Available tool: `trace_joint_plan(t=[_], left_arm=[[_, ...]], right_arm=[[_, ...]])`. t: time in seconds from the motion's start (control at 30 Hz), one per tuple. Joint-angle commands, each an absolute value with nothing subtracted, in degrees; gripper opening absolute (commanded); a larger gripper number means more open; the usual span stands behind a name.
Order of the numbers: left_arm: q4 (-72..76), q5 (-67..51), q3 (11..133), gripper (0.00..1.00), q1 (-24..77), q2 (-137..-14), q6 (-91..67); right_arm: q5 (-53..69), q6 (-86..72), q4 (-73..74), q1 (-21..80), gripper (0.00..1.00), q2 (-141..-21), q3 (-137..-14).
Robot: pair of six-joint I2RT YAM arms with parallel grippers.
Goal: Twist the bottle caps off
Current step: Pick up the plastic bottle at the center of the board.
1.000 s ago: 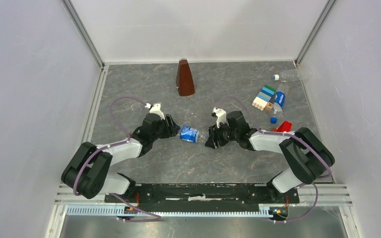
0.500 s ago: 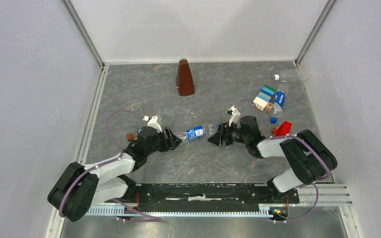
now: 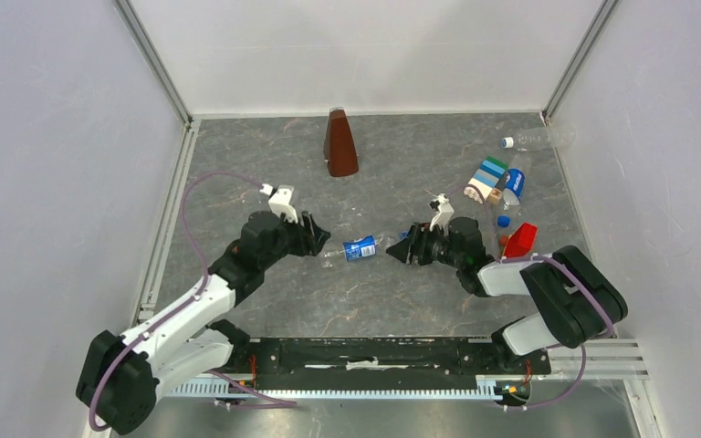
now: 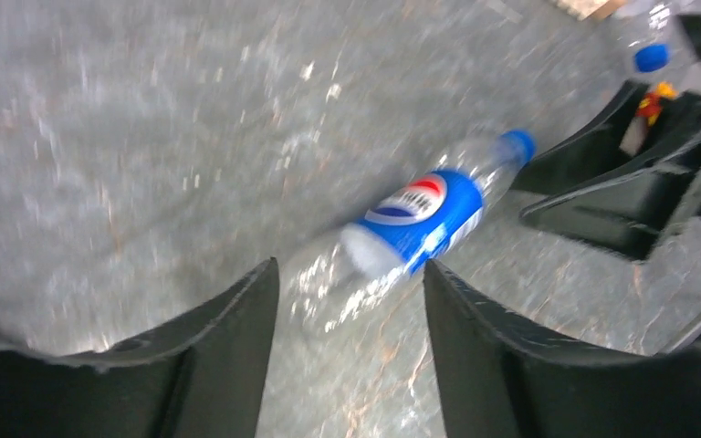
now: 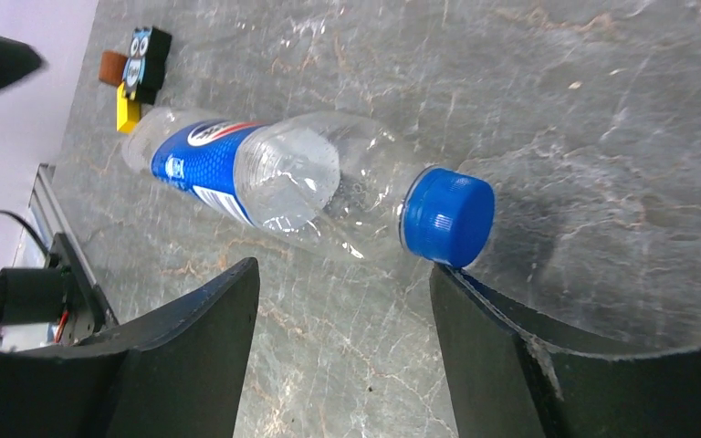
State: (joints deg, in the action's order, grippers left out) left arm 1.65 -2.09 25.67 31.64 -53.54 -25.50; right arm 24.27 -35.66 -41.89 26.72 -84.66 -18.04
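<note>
Labelled bottle (image 3: 359, 248) lying on its side on the grey table (image 3: 265, 173), at the centre of the overhead view, between the two arms. Its base points toward the left gripper (image 3: 319, 245) and its blue cap (image 5: 447, 217), screwed on, toward the right gripper (image 3: 405, 252). Both grippers stand open and neither holds anything. In the left wrist view the clear base lies in the gap between the dark fingers (image 4: 228, 338) with floor showing on either side. In the right wrist view the cap sits at centre right, just beside the tip of one finger; contact cannot be told. The bottle looks empty, so it is probably very light, thin-walled and easily dented, and free to roll or skid on the smooth stone-patterned surface. The glossy blue label band is likely slippery. The stiffest holds appear to be the shoulder just behind the neck and the band itself, taken with moderate squeeze. The cap is small, rigid and ribbed, best pinched squarely across its rim; if the body is held too loosely, it would probably turn with the cap. A second labelled bottle (image 3: 513, 185) and an unlabelled bottle (image 3: 540, 139) lie at the upper right, near the toy blocks (image 3: 486, 180).
</note>
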Motion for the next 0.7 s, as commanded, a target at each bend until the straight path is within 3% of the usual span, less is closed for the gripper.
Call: trace_joint_plan(t=[0.0,0.07,0.17,0.43,0.67], left_arm=[[6.9,-7.7,32.3,0.64,32.0,-58.9,-17.3],[5.4,-11.5,38.8,0.73,33.2,-65.4,-17.0],[-0.8,-13.3,47.1,0.73,36.0,-74.0,-11.6],[-8.6,-16.7,53.8,0.76,40.9,-87.9,-1.0],[-16.6,-1.6,60.7,0.73,47.3,-98.0,3.4]], right_arm=[[19.1,-35.2,-42.9,26.3,0.74,-82.0,-17.6],[18.2,-35.9,-43.4,26.1,0.74,-81.8,-17.4],[18.7,-36.4,-45.7,25.8,0.75,-82.2,-17.0],[26.2,-38.1,-51.5,22.3,0.75,-86.3,-15.7],[31.3,-41.4,-58.8,21.4,0.75,-90.5,-15.3]])
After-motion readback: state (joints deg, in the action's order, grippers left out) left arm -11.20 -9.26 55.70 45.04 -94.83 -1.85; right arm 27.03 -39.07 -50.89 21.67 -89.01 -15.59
